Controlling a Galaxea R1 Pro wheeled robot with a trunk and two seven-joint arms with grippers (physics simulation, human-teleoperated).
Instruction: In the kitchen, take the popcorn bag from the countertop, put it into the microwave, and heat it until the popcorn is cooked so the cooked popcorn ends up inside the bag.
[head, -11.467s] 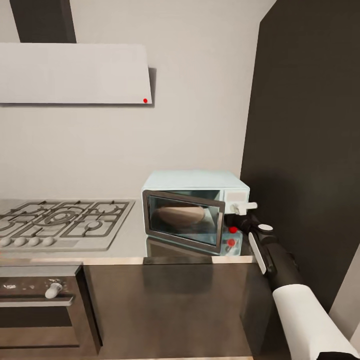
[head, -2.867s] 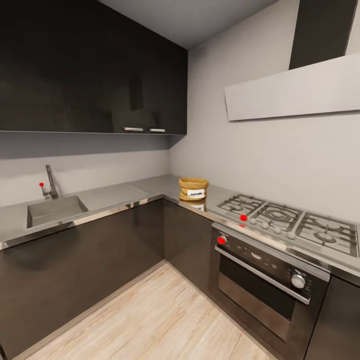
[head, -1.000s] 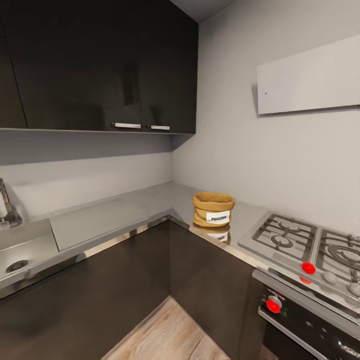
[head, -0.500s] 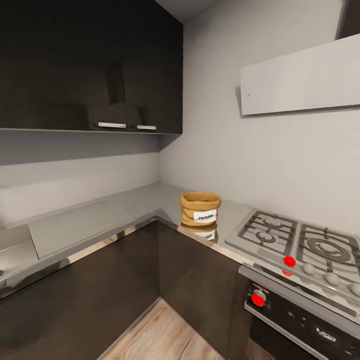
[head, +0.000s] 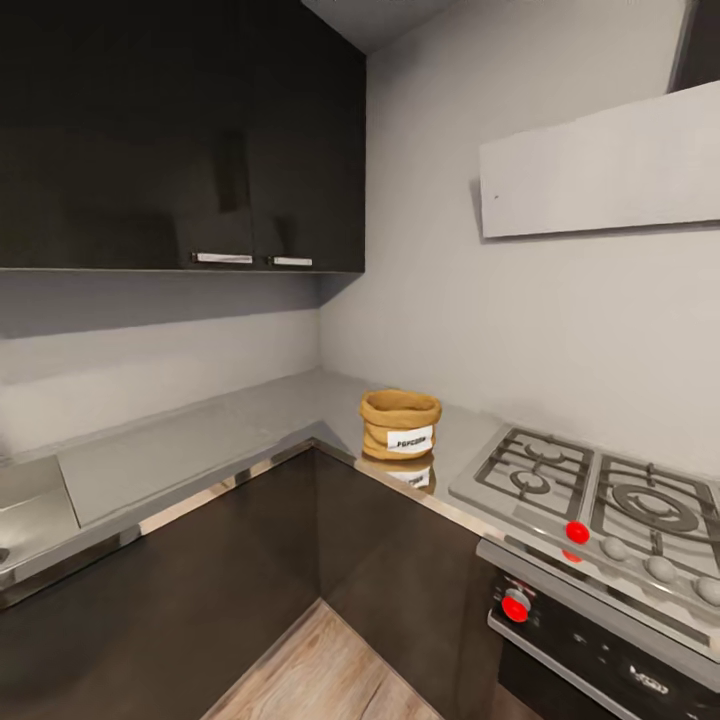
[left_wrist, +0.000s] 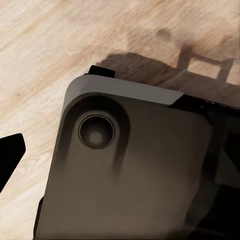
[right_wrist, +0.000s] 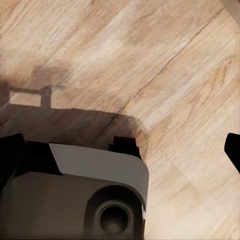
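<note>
The popcorn bag (head: 400, 425), a small tan sack with a rolled rim and a white label, stands upright on the grey countertop (head: 200, 445) near the inner corner, just left of the hob. The microwave is out of view. In the left wrist view one dark fingertip (left_wrist: 9, 157) juts in from the edge, over the robot's grey base (left_wrist: 130, 170) and wood floor. The right wrist view has a dark fingertip (right_wrist: 233, 150) at its edge, above the base (right_wrist: 75, 195). Nothing lies between the fingers of either gripper.
A gas hob (head: 600, 500) with red-marked knobs sits right of the bag, above a dark built-in oven (head: 600, 650). A sink basin (head: 20, 515) lies at the far left. Dark wall cabinets (head: 180, 130) and a pale hood (head: 600, 170) hang overhead. Wood floor (head: 320, 670) fills the corner below.
The whole head view has shifted as the camera moved; the bag now sits a little lower in the picture. The bag itself stands where it was.
</note>
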